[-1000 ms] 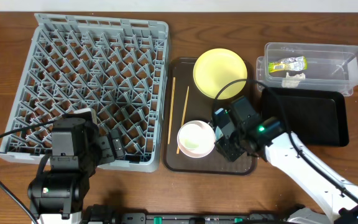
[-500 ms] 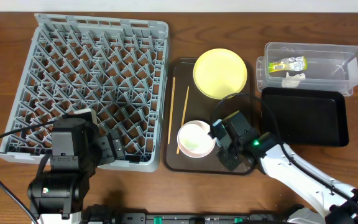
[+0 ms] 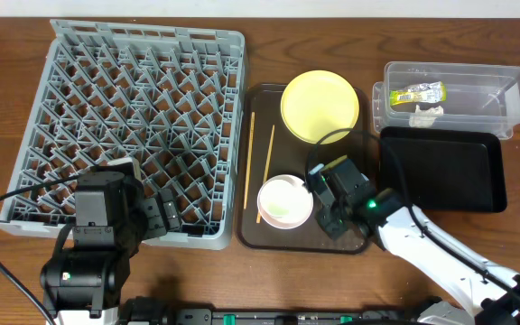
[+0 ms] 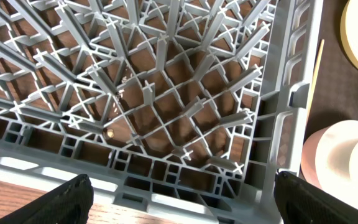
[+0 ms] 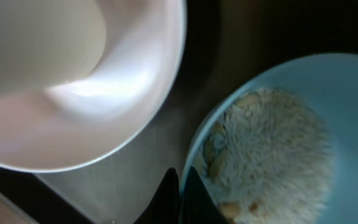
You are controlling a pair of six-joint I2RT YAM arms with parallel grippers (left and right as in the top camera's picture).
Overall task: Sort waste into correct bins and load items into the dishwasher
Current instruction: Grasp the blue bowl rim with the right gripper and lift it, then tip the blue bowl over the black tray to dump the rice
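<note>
My right gripper (image 5: 180, 194) is shut on the rim of the light blue bowl (image 5: 328, 81), one finger inside and one outside. Beige food crumbs (image 5: 263, 146) lie in that bowl. The white bowl (image 5: 73, 106) stands just to its left, also on the brown tray (image 3: 269, 236). From overhead the right gripper (image 3: 331, 213) hides the blue bowl. The yellow plate (image 3: 320, 106) and the chopsticks (image 3: 266, 167) lie on the same tray. My left gripper (image 4: 182, 205) hangs open over the near right corner of the grey dishwasher rack (image 4: 166, 112).
The clear tub (image 3: 477, 90) at the back right holds the green-yellow wrapper (image 3: 417, 92) and the white tissue (image 3: 427, 114). The black tray (image 3: 441, 167) lies in front of it, right of the brown tray. The dishwasher rack (image 3: 134, 117) fills the left of the table.
My right gripper has closed from half open onto the blue bowl's rim, after shifting a little down and left. The left arm has not moved.
</note>
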